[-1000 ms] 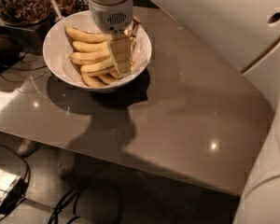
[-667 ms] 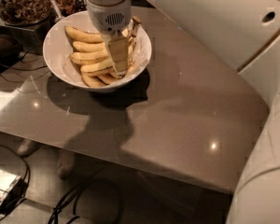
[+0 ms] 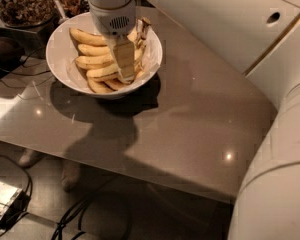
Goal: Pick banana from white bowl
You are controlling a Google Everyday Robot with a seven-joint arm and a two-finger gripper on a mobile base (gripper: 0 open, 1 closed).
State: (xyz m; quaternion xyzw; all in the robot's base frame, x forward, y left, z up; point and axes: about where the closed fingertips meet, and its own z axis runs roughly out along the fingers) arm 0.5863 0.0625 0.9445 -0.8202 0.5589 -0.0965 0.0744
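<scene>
The white bowl [image 3: 57, 44] stands at the far left of the grey table [image 3: 190, 129]. Several yellow bananas lie side by side in it; the nearest to the gripper is one long curved banana [image 3: 101, 72], with others [image 3: 90, 37] stacked behind it. My gripper [image 3: 125, 66] reaches straight down into the right half of the bowl, its tip among the bananas and covering parts of them. The white wrist [image 3: 112, 9] hides the bowl's far rim.
A dark clear jar of brown bits [image 3: 20, 1] stands behind the bowl on the left. My white arm [image 3: 270, 84] fills the right side. The table's front edge runs diagonally; below it are cables [image 3: 85, 214] and a small box [image 3: 2, 199] on the floor.
The gripper has shifted slightly left and a little lower into the bowl. The bananas and the bowl have not moved.
</scene>
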